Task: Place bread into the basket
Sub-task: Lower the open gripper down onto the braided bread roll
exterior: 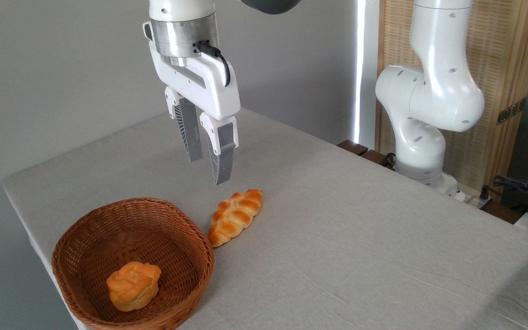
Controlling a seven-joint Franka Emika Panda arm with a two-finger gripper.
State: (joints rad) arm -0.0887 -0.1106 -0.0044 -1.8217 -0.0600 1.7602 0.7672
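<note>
A table [337, 238] covered in pale grey cloth fills most of the view, with a grey wall behind it and a slatted wooden screen at the right. The white robot arm [429, 96] rises from its base at the table's far right edge and reaches across the top of the frame. Near the front left corner of the table sits the basket [87, 238], reddish-brown wicker with rounded corners, holding 1 chunky orange knotted bun [133, 285] toward its front. The gripper [208, 169] hangs in the air above the table, pointing down, its 2 fingers [221, 158] fully spread with a wide gap between them and nothing held. The bread [235, 217], a golden braided loaf, lies flat on the table just right of the basket, its lower tapered end close to or touching the rim, below the gripper and clear of it.
</note>
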